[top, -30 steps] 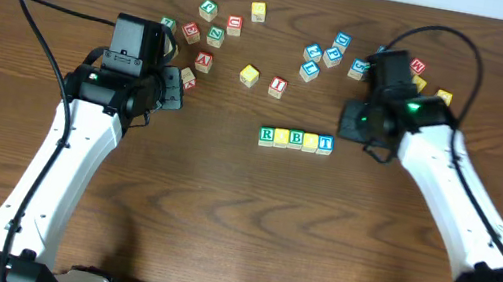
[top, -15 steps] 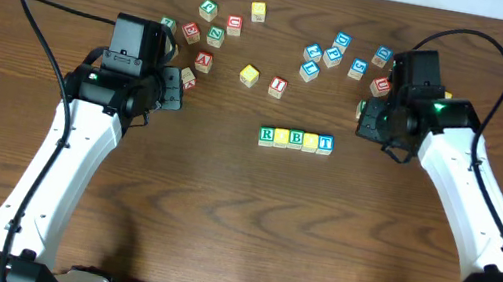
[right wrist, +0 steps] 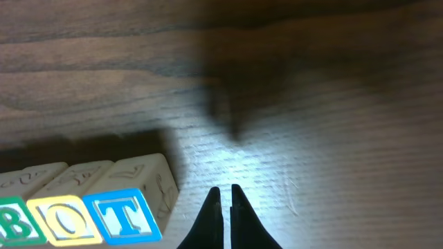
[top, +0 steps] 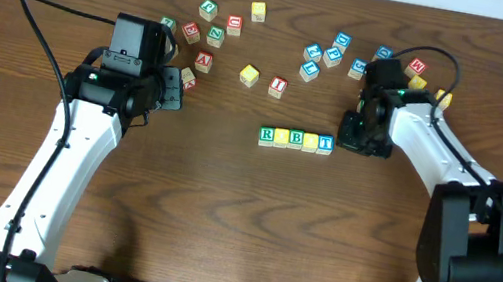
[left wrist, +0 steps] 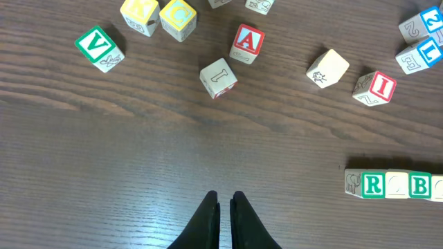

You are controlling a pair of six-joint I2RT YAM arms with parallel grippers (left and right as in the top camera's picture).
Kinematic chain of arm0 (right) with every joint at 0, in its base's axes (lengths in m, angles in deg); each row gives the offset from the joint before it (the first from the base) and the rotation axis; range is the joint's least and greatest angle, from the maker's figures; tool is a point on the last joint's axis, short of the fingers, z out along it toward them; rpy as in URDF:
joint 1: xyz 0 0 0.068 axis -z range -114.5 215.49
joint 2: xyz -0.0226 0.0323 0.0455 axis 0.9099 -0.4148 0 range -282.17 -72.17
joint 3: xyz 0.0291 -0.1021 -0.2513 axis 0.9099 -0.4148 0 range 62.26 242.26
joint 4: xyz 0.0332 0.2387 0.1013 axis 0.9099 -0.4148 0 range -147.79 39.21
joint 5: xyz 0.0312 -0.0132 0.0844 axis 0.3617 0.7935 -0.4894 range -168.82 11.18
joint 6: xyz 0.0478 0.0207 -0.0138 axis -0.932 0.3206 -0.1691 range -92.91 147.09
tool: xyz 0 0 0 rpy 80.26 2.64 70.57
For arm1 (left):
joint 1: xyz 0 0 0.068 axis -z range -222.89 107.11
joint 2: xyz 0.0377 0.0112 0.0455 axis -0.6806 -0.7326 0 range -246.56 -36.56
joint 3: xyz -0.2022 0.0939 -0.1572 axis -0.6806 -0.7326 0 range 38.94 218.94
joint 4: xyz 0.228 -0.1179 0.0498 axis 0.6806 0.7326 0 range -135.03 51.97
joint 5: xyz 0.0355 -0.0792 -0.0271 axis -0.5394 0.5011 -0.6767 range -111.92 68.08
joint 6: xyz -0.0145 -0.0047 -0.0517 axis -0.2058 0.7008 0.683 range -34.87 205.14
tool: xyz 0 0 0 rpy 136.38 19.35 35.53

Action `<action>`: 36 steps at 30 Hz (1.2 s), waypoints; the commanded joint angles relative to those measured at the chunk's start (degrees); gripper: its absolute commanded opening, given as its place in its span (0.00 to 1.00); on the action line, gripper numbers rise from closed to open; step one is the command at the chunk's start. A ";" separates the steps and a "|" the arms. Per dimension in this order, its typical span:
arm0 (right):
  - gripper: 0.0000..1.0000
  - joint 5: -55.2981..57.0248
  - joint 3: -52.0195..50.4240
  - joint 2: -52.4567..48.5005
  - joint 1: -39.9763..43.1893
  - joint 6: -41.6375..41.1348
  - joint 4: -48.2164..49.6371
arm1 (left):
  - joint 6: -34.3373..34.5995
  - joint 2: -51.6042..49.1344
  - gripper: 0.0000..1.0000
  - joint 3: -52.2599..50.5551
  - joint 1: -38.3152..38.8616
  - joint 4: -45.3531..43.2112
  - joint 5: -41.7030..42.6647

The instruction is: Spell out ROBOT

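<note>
Dark wooden table (top: 219,217), word seemingly done: lower right gripper (right wrist: 223,190), pinched closed and empty, beside T block (right wrist: 121,214). Left gripper (left wrist: 223,197) closed, empty too.

Dark wood-grain table (top: 219,217); in the left wrist view, red A block (left wrist: 247,40) top centre, green V block (left wrist: 97,46) upper left.

Overhead evenly lit, sharp; right wrist view dim, a glare patch on the desk (right wrist: 242,155), blocks (right wrist: 83,207) blurred.
</note>
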 commanded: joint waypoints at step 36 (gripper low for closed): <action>0.01 -6.60 -0.11 -3.45 -0.46 1.66 5.55 | -1.20 0.83 0.08 1.05 -0.28 -0.04 -0.74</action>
